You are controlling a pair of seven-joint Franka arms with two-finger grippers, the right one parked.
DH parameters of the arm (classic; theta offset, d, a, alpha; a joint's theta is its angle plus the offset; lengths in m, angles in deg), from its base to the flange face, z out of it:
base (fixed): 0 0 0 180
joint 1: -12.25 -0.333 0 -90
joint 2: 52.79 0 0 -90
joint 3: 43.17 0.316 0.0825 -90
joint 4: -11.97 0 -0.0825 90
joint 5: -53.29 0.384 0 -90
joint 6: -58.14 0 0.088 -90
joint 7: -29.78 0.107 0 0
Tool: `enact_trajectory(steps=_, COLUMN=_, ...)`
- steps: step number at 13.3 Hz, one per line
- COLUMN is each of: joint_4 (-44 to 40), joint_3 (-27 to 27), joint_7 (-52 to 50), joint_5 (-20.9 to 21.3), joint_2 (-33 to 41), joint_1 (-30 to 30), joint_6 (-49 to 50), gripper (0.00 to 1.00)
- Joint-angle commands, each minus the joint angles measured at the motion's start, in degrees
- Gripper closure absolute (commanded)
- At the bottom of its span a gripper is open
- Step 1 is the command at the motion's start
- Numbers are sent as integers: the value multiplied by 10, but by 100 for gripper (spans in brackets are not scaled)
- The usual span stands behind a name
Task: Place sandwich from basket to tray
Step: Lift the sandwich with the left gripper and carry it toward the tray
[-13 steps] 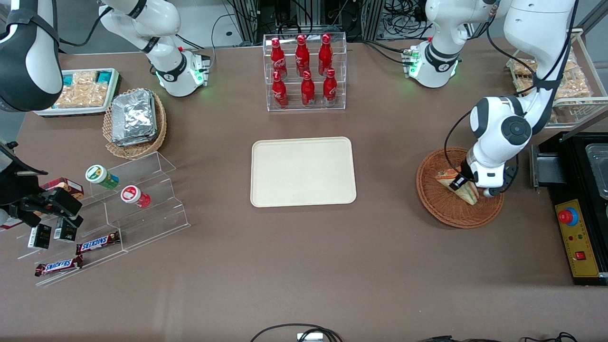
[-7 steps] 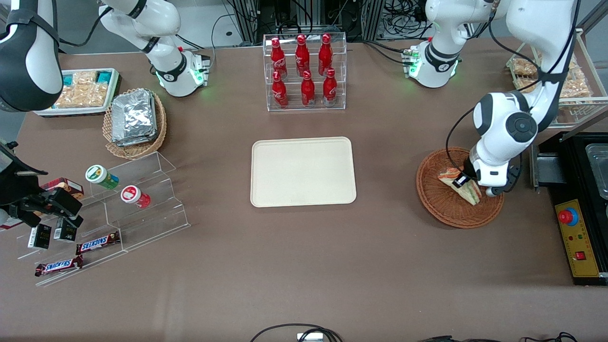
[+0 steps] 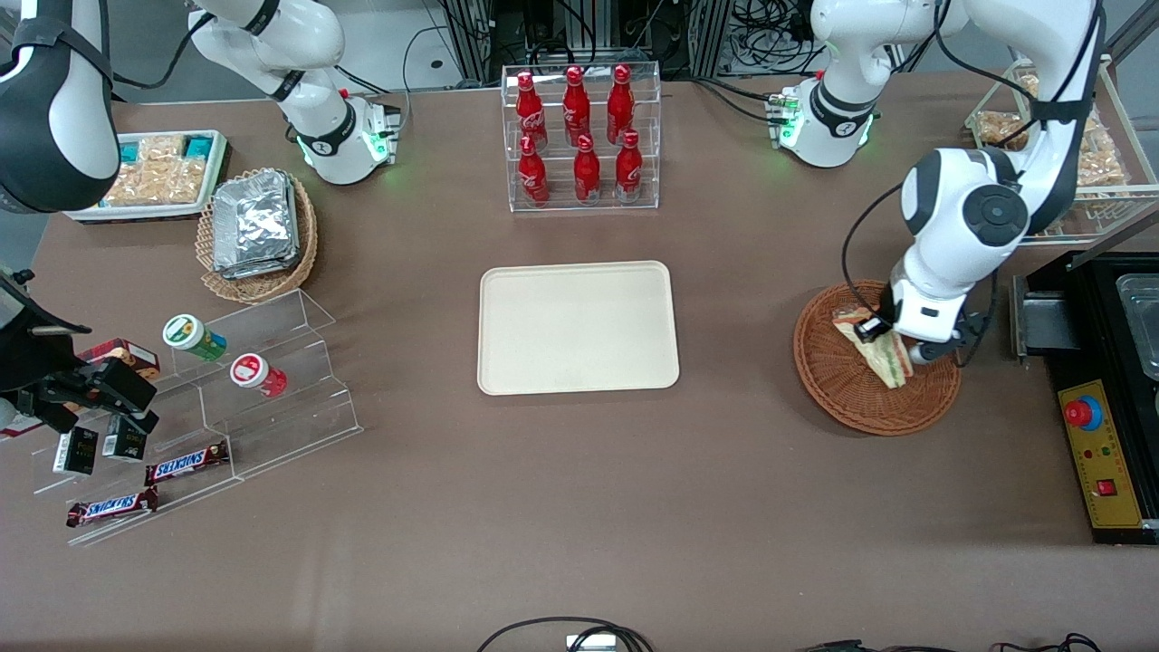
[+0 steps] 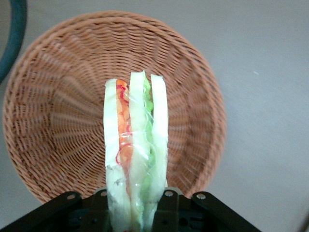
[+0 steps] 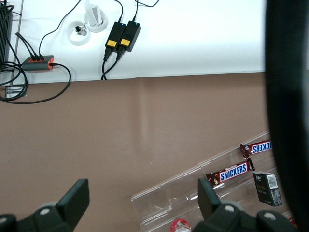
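Observation:
My gripper [image 3: 892, 342] hangs over the reddish-brown wicker basket [image 3: 838, 380] at the working arm's end of the table, shut on the sandwich [image 3: 886, 357]. In the left wrist view the clear-wrapped sandwich [image 4: 136, 145] stands on edge between the black fingers [image 4: 166, 205], its orange, red and green filling showing, raised above the basket [image 4: 63, 121]. The cream tray [image 3: 578, 327] lies flat at the table's middle, with nothing on it.
A clear rack of red bottles [image 3: 579, 136] stands farther from the front camera than the tray. A black box with a red button [image 3: 1100, 453] sits beside the basket. A tan basket of foil packets [image 3: 257, 231] and clear snack steps [image 3: 217, 398] lie toward the parked arm's end.
The gripper has risen with the sandwich, which has lifted off the basket floor and tipped more upright. The wrist has shifted slightly away from the front camera.

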Motion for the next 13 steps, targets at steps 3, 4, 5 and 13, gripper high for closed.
enact_trajectory(steps=3, joint_4=-99, joint_3=-113, joint_7=2, joint_5=6, joint_2=9, joint_1=3, joint_6=130, gripper=100)
enact_trajectory(steps=4, joint_4=-106, joint_3=-139, joint_7=-3, joint_5=6, joint_2=9, joint_1=3, joint_6=133, gripper=100)
enact_trajectory(steps=5, joint_4=-108, joint_3=-165, joint_7=-6, joint_5=6, joint_2=7, joint_1=3, joint_6=133, gripper=100)
enact_trajectory(steps=13, joint_4=-135, joint_3=-266, joint_7=-15, joint_5=53, joint_2=-50, joint_1=46, joint_6=109, gripper=100)
